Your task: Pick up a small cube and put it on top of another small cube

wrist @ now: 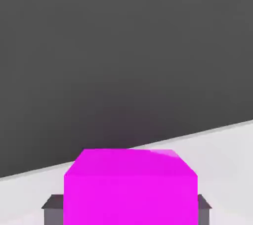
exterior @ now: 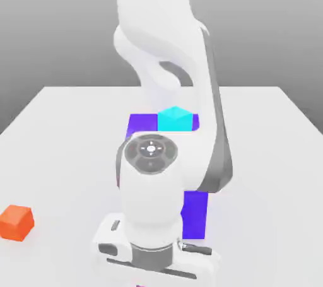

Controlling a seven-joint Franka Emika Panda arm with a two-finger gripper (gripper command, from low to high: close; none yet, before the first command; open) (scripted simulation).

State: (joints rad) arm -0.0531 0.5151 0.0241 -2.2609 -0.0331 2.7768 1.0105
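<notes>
A magenta cube [wrist: 129, 184] sits between my gripper's [wrist: 127, 215] two grey fingers [wrist: 50, 209], which press against its sides, so the gripper is shut on it. In the exterior view the hand [exterior: 154, 255] is low at the front, with a sliver of the magenta cube [exterior: 140, 285] just below it. A cyan cube [exterior: 175, 118] shows behind the arm, at the far end of a flat blue rectangle [exterior: 195, 214]. An orange cube [exterior: 16, 222] rests on the table at the exterior view's left.
The white table [exterior: 63, 140] stretches wide around the arm. My own arm [exterior: 164, 58] hides most of the blue rectangle. In the hand view the table's edge [wrist: 222, 129] runs beyond the magenta cube against a dark background.
</notes>
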